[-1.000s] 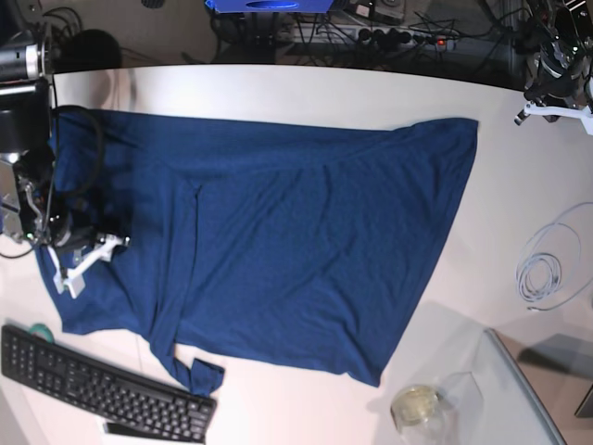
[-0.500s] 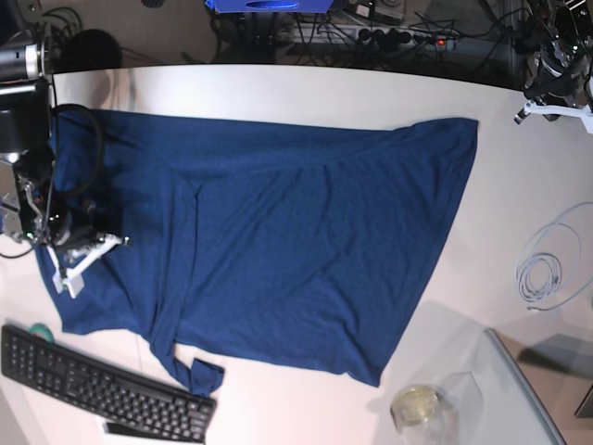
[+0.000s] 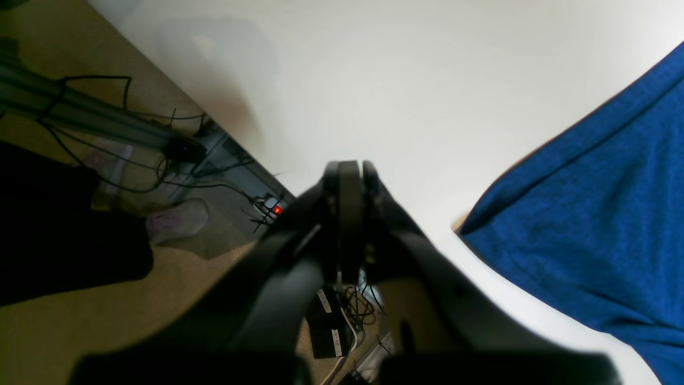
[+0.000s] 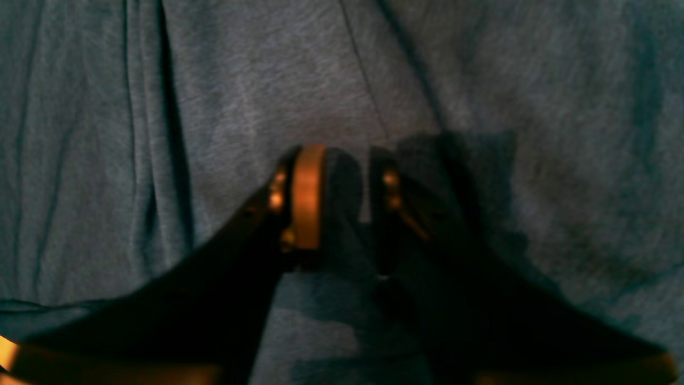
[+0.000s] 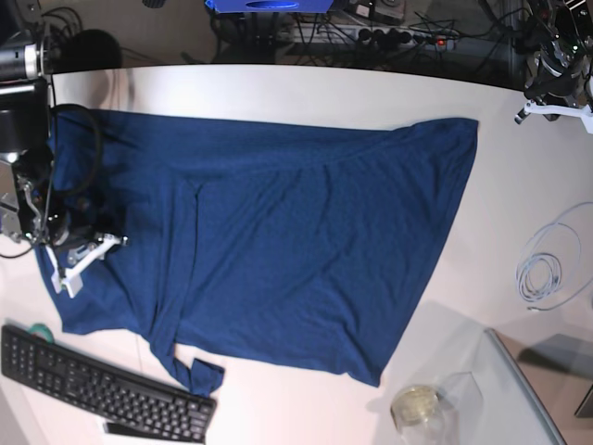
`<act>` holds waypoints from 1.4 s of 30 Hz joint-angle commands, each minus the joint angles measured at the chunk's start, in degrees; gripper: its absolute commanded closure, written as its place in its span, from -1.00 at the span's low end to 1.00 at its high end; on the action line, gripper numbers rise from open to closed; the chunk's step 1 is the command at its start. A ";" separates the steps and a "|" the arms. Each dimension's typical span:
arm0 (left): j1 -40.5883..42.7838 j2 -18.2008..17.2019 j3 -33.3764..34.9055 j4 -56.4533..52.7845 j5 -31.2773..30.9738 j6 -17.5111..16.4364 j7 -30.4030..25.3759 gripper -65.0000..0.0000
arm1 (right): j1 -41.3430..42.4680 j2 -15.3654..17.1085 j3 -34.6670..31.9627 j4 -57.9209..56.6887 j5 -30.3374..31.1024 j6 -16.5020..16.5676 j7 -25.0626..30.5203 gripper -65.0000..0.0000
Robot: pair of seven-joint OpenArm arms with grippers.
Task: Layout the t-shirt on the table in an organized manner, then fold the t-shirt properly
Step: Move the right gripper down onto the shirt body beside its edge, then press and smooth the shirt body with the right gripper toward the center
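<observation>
Nearest to us in the base view we see a black keyboard (image 5: 102,389) at the table's (image 5: 306,93) front left corner, and a small glass jar (image 5: 415,405) stands beside a glass panel (image 5: 519,389) at the front right. Behind them the navy t-shirt (image 5: 278,241) lies spread flat over most of the table, and the right gripper (image 4: 344,176) is low over its left part with the jaws narrowly apart, holding nothing that we can see. Farther back, a coiled white cable (image 5: 542,273) lies right of the shirt, and the left gripper (image 3: 350,176) hangs over the table's far right edge, near the shirt's corner, jaws pressed together and empty.
</observation>
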 commanded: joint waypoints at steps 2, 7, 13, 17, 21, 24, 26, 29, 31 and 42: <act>0.41 -0.64 -0.52 0.74 0.11 0.11 -0.99 1.00 | 1.22 1.72 0.24 1.05 0.49 -0.01 0.90 0.40; 0.23 -0.64 -0.52 0.65 0.11 0.11 -0.99 1.00 | 0.87 2.25 0.24 1.05 -1.09 -0.01 0.99 0.38; -0.12 -0.64 -0.26 -3.13 -0.16 0.11 -0.99 1.00 | 0.17 -0.56 0.77 1.05 -11.64 -0.01 0.90 0.38; -0.12 -0.64 -0.17 -3.66 -0.16 0.11 -0.99 1.00 | 0.08 -0.83 0.85 1.05 -11.81 -0.01 0.81 0.38; -0.12 -0.64 -0.34 -3.66 -0.16 0.11 -0.99 1.00 | 0.08 -0.83 0.85 1.05 -11.81 -0.01 0.72 0.38; -0.12 -0.64 -0.43 -3.66 -0.16 0.11 -0.99 1.00 | 0.08 -0.83 0.85 1.05 -11.81 -0.01 0.11 0.37; -0.12 -0.64 -0.26 -3.66 -0.16 0.11 -0.99 1.00 | 0.08 -0.83 0.85 1.05 -11.81 -0.01 -0.86 0.30; -0.12 -0.64 -0.17 -3.57 -0.16 0.11 -0.99 1.00 | 0.08 -0.83 0.85 1.05 -11.90 -0.01 -1.03 0.23; -0.12 -0.64 -0.17 -3.48 -0.16 0.11 -0.99 1.00 | 0.08 -0.65 0.85 1.05 -11.99 -0.01 -1.12 0.23; -0.12 -0.82 -0.43 -3.57 -0.16 0.11 -0.99 1.00 | -7.74 -0.83 7.54 16.69 -12.08 -0.10 -1.21 -0.35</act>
